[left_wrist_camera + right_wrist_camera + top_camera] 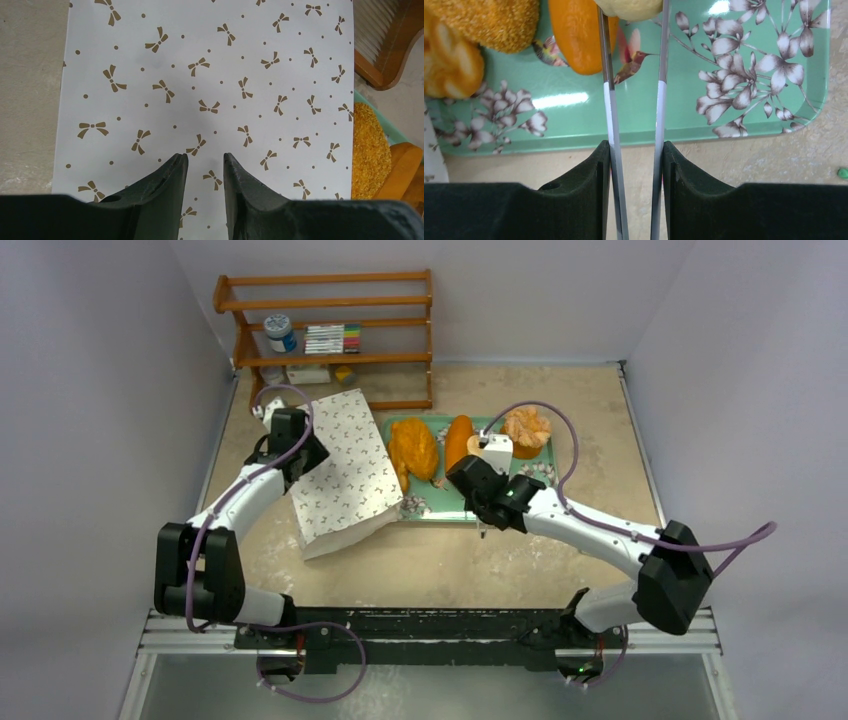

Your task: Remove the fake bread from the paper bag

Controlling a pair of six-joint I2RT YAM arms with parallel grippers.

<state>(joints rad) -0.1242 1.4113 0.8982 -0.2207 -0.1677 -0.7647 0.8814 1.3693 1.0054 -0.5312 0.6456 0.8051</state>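
The paper bag (pixel 345 475), white with small brown bows, lies flat on the table left of the green floral tray (pixel 440 508). My left gripper (pixel 298 455) hangs open and empty just above the bag (pixel 200 75); its tips show in the left wrist view (pixel 205 157). On the tray lie a roast chicken (pixel 412 450), a smooth loaf (pixel 457 440) and a ruffled pastry (pixel 527 427). My right gripper (pixel 635 145) is shut on metal tongs (pixel 608 100) at the tray's near edge. The tong tips hold a pale piece (pixel 631 6) above the tray (pixel 774 100).
A wooden shelf (pixel 330 330) with a jar, markers and small boxes stands against the back wall behind the bag. A small green bit (pixel 843 173) lies on the table right of the tray. White walls close in the table's sides.
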